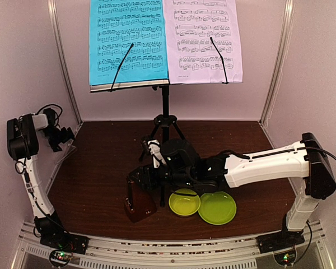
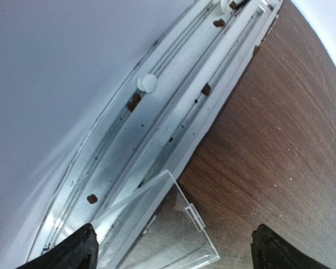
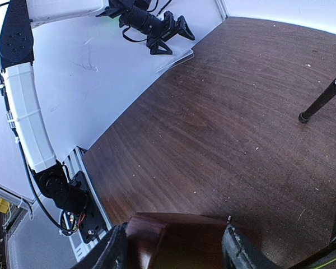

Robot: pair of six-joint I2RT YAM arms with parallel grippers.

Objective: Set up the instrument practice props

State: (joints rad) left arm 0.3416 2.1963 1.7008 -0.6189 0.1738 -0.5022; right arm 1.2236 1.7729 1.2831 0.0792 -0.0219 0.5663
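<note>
At the left wall, the left claw (image 1: pixel 60 137) hangs spread wide above a clear plastic sheet (image 2: pixel 176 238). Near the front of the brown table (image 1: pixel 101 162), the right claw (image 1: pixel 147 182) pinches the small brown metronome (image 1: pixel 139 206) by its sides. Behind it stands the black music stand (image 1: pixel 165 112), holding a cyan sheet (image 1: pixel 127 39) and a lilac sheet (image 1: pixel 204 39). A green bowl (image 1: pixel 185 202) and plate (image 1: pixel 217 208) lie just right of the metronome.

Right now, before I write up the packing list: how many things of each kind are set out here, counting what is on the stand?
Music stand: 1
Music sheets: 2 (cyan sheet, lilac sheet)
Metronome: 1
Green bowl: 1
Green plate: 1
Clear plastic piece: 1
Total: 7
</note>
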